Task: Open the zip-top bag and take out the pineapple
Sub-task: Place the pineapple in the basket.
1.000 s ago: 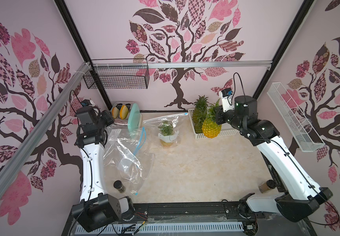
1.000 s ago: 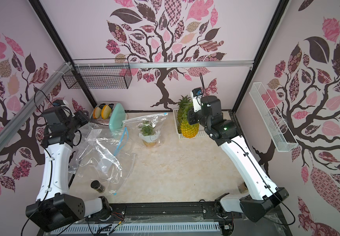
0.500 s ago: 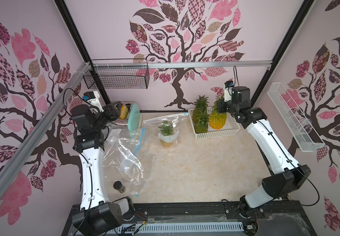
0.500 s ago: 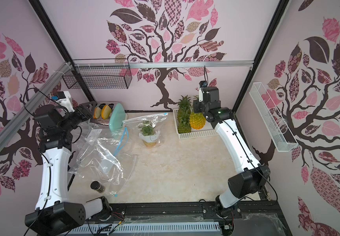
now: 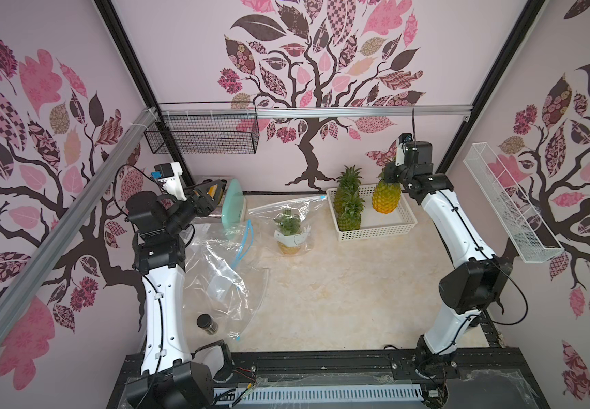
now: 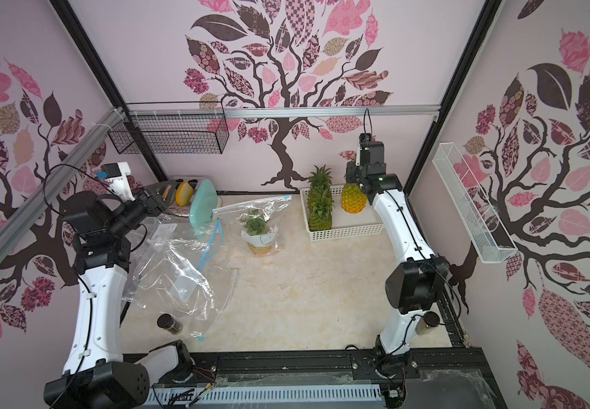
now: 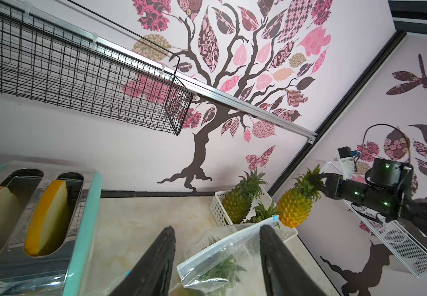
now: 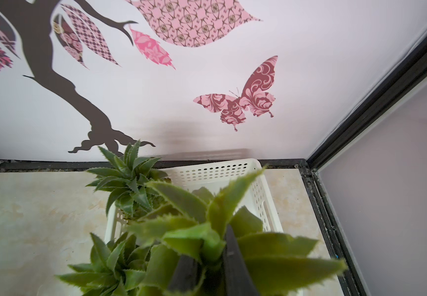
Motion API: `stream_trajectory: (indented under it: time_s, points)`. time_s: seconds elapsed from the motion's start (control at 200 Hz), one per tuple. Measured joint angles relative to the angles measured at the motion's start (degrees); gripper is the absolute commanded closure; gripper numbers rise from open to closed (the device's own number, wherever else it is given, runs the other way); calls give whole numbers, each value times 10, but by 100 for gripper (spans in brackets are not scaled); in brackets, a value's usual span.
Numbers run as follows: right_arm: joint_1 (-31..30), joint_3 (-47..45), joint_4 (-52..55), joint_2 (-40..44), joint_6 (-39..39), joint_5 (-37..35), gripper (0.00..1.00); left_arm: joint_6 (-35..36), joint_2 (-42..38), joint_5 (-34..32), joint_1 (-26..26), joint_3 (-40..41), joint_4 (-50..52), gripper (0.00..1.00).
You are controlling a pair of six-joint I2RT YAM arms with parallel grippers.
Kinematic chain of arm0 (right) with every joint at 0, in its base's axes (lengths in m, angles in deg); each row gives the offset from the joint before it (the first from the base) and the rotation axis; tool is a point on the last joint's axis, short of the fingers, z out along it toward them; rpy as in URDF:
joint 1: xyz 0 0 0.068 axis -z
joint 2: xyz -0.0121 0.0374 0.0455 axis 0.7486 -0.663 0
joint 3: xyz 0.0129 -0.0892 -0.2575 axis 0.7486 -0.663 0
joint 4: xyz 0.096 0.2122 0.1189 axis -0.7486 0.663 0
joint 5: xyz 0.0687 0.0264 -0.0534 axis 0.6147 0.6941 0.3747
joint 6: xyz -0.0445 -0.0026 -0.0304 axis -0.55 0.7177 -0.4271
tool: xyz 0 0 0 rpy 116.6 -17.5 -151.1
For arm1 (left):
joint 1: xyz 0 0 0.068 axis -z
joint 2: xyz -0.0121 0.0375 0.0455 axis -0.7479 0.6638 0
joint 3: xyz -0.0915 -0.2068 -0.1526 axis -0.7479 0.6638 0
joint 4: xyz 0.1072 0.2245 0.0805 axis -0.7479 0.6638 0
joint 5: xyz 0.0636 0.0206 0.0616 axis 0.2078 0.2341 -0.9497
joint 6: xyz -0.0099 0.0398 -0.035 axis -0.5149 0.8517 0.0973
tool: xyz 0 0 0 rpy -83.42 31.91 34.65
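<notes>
Two green pineapples [image 5: 348, 212] crowd the white basket [image 5: 375, 233], so the yellow pineapple [image 5: 386, 197], pinched at its top by the right gripper [image 5: 390, 176] above, may topple once released, while the left gripper [image 7: 217, 229] gapes empty.

yellow pineapple [image 5: 386, 198] upright, crown up, over white basket [image 5: 375, 232], far right; clear zip-top bag [image 5: 215, 260] crumpled, blue zip open, left side

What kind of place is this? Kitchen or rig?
Likely a lab cell dressed as a kitchen: left arm and right arm on a rail, decal walls in a black frame, toaster, basket of pineapples.
</notes>
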Motion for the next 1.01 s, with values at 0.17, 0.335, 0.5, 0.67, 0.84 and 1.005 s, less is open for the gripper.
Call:
stream_trajectory:
  time_s: [0.17,0.335,0.5,0.67,0.84,1.005]
  points:
    - [14,1,-27,-50,6,14,100,-1,-22,6,20,27,-15,44]
    - [18,24,-54,-105,11,25,100,8,-46,4,37,42,-18,44]
    - [18,41,-93,-146,11,30,100,17,-60,3,44,53,-21,44]
    - [17,41,-140,-171,11,32,100,28,-60,3,47,63,-22,44]
    - [18,24,-197,-185,10,33,100,29,-60,3,48,75,-23,44]
    - [17,18,-232,-195,10,35,100,29,-60,3,48,78,-23,44]
